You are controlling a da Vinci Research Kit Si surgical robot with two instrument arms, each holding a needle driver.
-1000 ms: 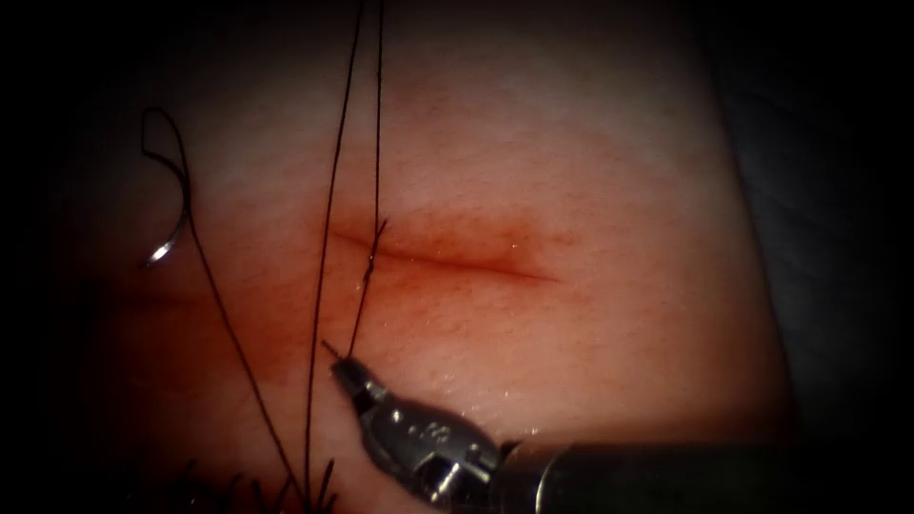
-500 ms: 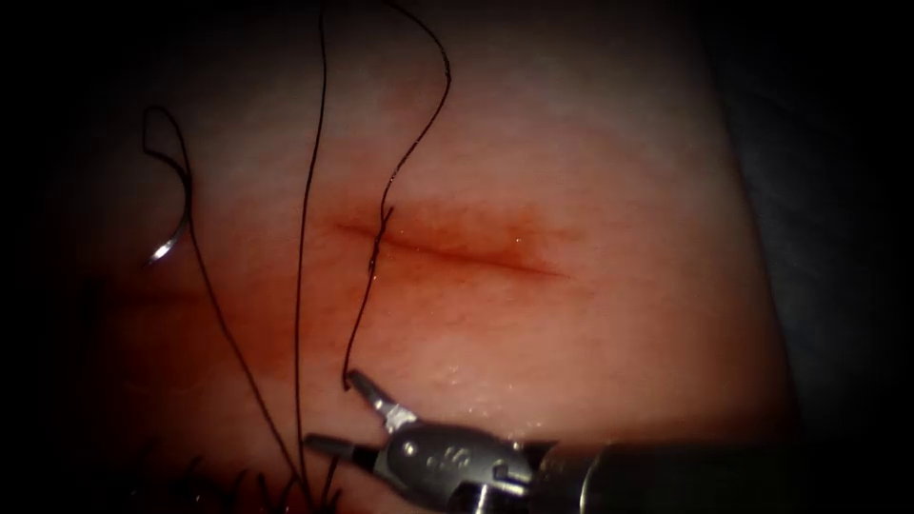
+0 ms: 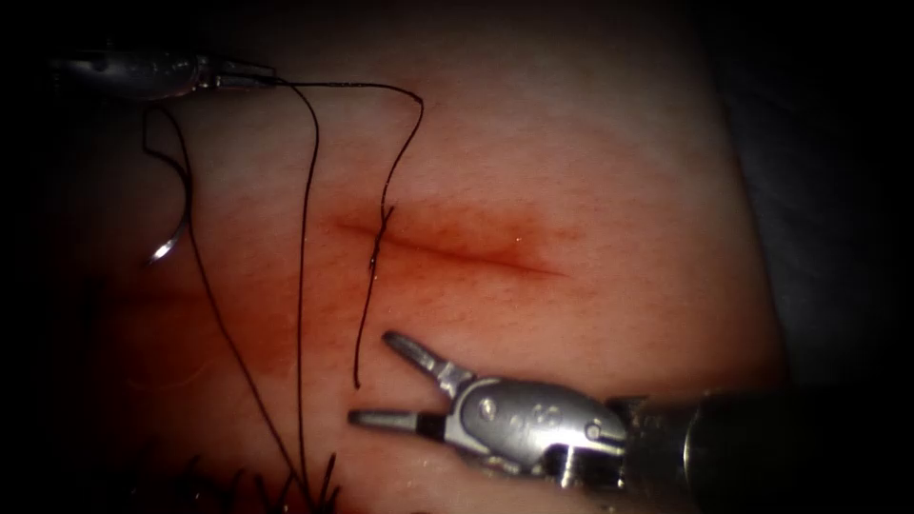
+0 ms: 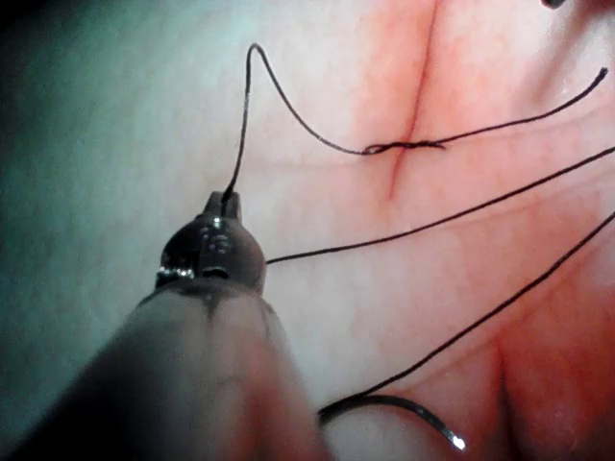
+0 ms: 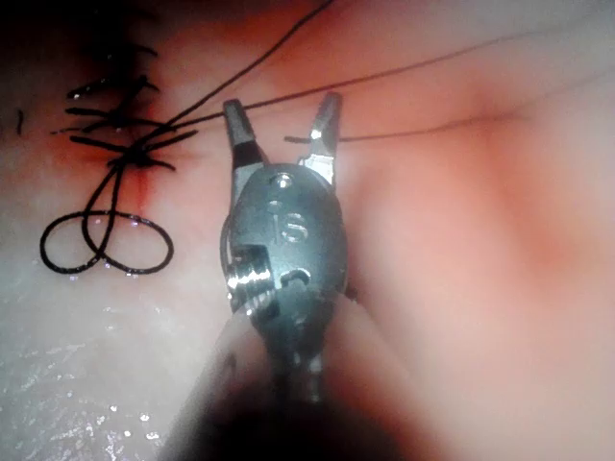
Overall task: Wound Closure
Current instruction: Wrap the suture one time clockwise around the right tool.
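Step in hand, judged from the scene: knot work on the stitch that crosses the cut near its left end; the thread is already through the tissue and the needle is set aside.

Left tool: jaws clenched on the thread at the upper left, well away from the stitch; from the jaws one strand arcs over and drops to the stitch, a second runs down toward the near edge of the tissue; in the left wrist view the same tool pinches the strand at its very tip.

Right tool: jaws spread wide in a clear V, holding nothing; a second earlier they were clamped on the short tail, and that tail now hangs free with its end just beside the upper jaw, not touching it; in the right wrist view the parted jaws lie over strands without gripping any.

Needle: lies loose on the tissue well left of the cut, held by neither tool, not in the tissue; its tip glints at the lower end of the curve.

Next move, as a judgement: any tightening calls for the free tail to be gripped near its end, and for balanced pull so the stitch stays over the cut.

Cut ends of older stitches stand at the near edge.
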